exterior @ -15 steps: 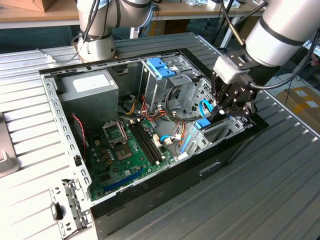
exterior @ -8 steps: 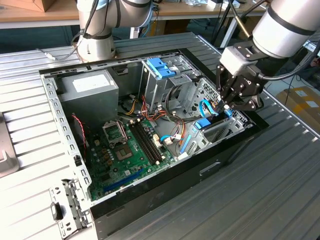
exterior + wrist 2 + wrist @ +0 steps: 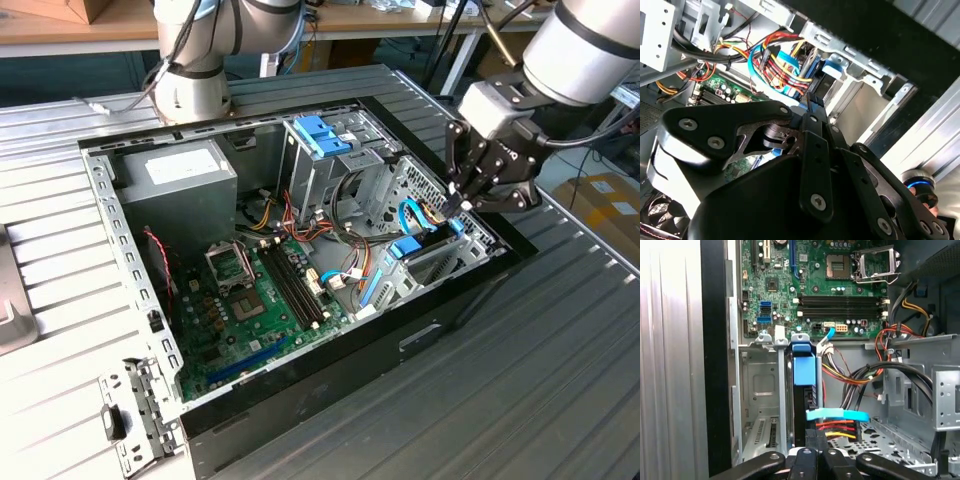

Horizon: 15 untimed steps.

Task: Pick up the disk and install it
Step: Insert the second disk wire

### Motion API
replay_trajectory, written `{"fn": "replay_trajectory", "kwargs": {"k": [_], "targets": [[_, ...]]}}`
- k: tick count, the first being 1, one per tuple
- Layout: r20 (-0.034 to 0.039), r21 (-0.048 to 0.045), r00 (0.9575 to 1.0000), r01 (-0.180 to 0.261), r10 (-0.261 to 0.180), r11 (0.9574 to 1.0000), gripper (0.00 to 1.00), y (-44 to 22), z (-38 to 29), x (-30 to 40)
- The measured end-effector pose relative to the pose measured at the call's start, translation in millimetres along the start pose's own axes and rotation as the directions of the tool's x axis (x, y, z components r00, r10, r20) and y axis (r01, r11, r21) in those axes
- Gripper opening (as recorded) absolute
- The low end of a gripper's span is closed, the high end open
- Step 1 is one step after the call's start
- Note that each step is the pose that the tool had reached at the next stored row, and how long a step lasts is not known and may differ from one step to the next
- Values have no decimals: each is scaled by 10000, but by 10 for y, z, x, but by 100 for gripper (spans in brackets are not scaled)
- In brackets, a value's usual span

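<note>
Disk (image 3: 804, 371): standing on edge in the drive bay (image 3: 760, 385) of the computer case (image 3: 330, 360), blue rail end showing.
End effector (image 3: 462, 200): fingers drawn together over the disk's near edge; they do not grip it.
Progress: disk looks mostly seated; final push uncertain.
Room: bay walls tight beside the disk; cables (image 3: 850, 375) crowd the other side.

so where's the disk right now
In the exterior view the disk stands on edge in the drive bay at the case's right end, directly under the end effector.

Blue-railed disk (image 3: 804, 390) on edge in drive cage (image 3: 760, 390)
</note>
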<state>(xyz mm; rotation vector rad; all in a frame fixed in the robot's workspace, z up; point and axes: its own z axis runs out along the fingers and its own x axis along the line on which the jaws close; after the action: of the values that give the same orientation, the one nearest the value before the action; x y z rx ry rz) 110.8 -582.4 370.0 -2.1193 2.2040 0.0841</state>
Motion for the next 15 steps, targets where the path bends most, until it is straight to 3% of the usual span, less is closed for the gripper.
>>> {"fn": "replay_trajectory", "kwargs": {"k": [15], "targets": [[-5, -108, 10000, -10, 10, 9999, 10, -367, -139, -28]]}}
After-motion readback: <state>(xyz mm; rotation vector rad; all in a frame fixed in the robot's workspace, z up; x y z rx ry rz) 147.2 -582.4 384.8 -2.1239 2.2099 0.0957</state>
